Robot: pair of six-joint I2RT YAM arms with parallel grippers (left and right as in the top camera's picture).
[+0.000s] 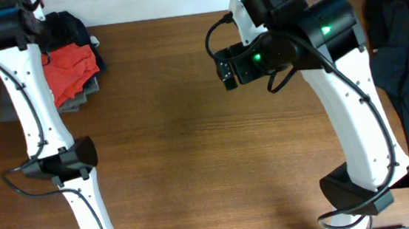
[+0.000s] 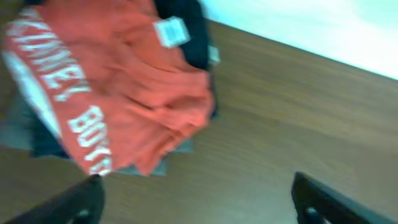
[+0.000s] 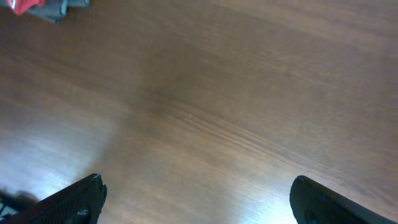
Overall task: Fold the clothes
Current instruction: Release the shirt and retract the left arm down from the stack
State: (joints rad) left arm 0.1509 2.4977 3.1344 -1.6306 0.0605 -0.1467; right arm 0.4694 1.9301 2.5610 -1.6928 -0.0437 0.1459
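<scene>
Left pincer [image 2: 196, 183] near T-shirt [image 2: 124, 81], dark garments [image 2: 186, 25] perhaps beneath

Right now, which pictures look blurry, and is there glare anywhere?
Left wrist view: motion-blurred, the red-orange T-shirt smeared. Right wrist view: soft, with pale glare on the table at lower left. Overhead view: sharp, evenly lit.

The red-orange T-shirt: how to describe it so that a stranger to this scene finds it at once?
Look at the wooden table, at its far left corner, where a pile of clothes lies. The red-orange T-shirt is on top of it. It alone is bright and bears white lettering; its neighbours are dark or grey.
</scene>
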